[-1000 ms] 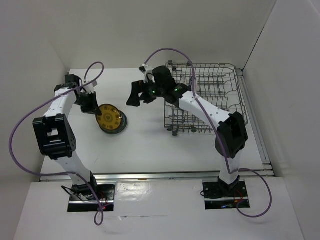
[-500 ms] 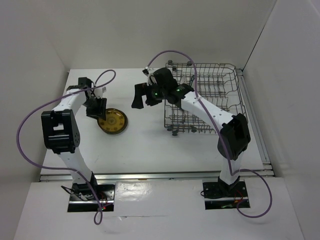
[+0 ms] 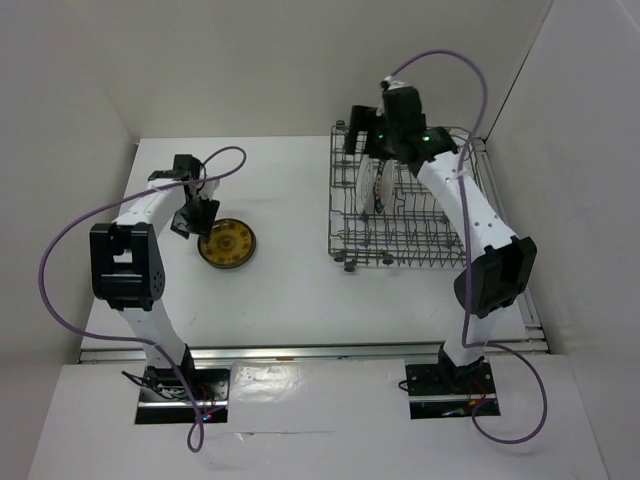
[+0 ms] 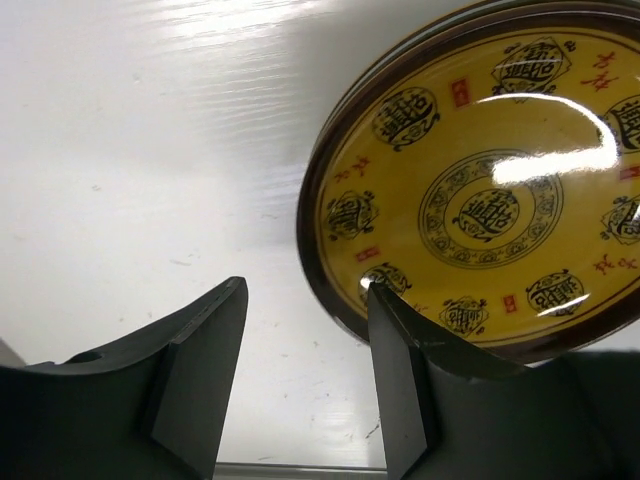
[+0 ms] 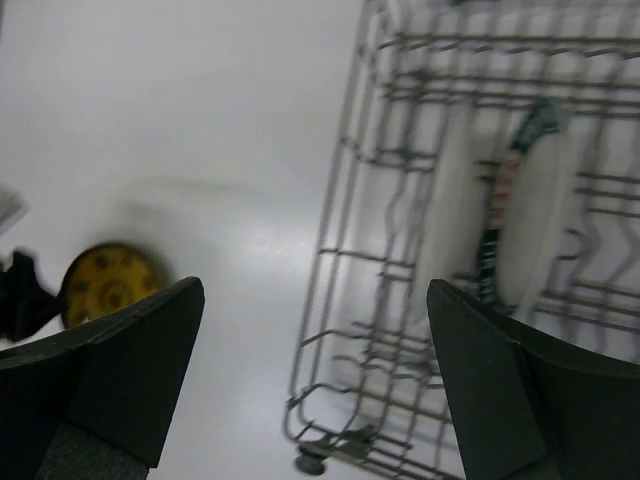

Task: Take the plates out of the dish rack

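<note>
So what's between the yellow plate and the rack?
Nothing, just bare white table, seen in the top view between the yellow plate and the dish rack.

Bright, even light. Glare streaks on yellow plate beyond left gripper. Ahead of right gripper, dish rack motion-blurred.

A white worktop fills the middle of the overhead view. The left wrist view shows a bright glare patch and a few faint specks and scuffs on it. Plain white panels box it in: a back wall, a left wall and a right wall. A silvery metal strip runs along its near edge, with a glossy white board just in front.
</note>
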Controlling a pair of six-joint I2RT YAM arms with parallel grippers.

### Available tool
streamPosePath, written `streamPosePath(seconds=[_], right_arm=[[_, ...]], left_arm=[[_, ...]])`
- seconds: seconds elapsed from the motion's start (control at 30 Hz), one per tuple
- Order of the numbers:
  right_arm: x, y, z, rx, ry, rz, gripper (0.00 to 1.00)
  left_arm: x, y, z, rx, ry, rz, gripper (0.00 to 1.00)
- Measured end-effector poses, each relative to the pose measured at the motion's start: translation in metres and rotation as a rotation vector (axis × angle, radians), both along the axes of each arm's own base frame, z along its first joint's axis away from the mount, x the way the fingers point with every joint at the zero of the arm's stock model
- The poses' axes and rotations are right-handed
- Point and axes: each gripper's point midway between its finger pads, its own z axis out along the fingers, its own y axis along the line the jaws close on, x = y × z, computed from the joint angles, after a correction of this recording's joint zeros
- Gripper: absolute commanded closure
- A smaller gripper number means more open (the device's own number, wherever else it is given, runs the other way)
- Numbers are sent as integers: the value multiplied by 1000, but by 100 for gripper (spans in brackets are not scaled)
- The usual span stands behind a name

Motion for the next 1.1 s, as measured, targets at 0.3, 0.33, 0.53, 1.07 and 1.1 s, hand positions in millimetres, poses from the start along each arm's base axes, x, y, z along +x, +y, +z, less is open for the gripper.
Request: streamPosePath(seconds=[0.3, 0.33, 0.53, 1.07, 1.1], right_arm=[[62, -146, -37, -118, 50, -327, 24], [65, -146, -50, -132, 73, -323, 33], [71, -136, -129, -194, 224, -284, 35], [79, -148, -164, -312, 264, -323, 100], [78, -147, -162, -321, 260, -327, 100]], left_arm=[[10, 1, 44, -1, -104, 7, 34], [10, 0, 48, -5, -111, 6, 34], [2, -3, 59, -19, -128, 1, 34], [-21, -20, 91, -107, -189, -35, 35], [-23, -21, 92, -110, -191, -37, 35]])
